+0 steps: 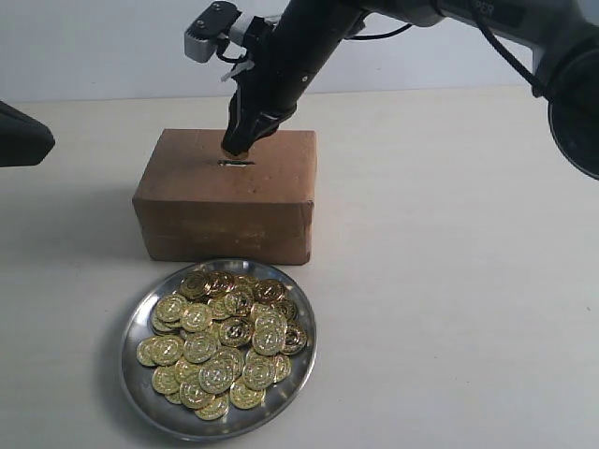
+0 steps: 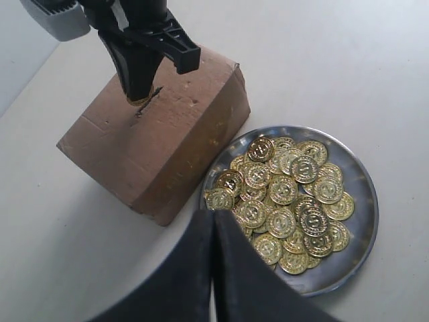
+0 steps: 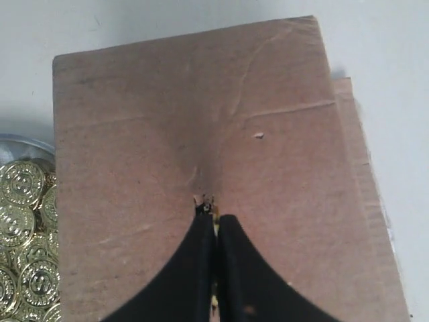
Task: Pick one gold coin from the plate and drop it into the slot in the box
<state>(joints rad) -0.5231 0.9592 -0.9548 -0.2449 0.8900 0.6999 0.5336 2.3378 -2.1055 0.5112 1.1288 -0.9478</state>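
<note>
The brown cardboard box [image 1: 225, 201] stands behind the silver plate [image 1: 131, 374], which holds a heap of gold coins [image 1: 220, 341]. My right gripper [image 1: 232, 147] points down onto the box top, its tips right at the slot [image 1: 236, 163]. In the right wrist view its fingers [image 3: 201, 255] are shut on a gold coin [image 3: 216, 228], seen as a thin gold edge between them, with the slot [image 3: 204, 200] just past the tips. My left gripper [image 2: 214, 216] is shut on nothing and hangs above the table beside the plate [image 2: 362, 228], away from the box [image 2: 167, 147].
The left arm's dark end [image 1: 19, 136] juts in at the left edge of the exterior view, level with the box. The right arm [image 1: 524, 37] reaches in from the upper right across the box. Pale tabletop [image 1: 449, 281] spreads to the right.
</note>
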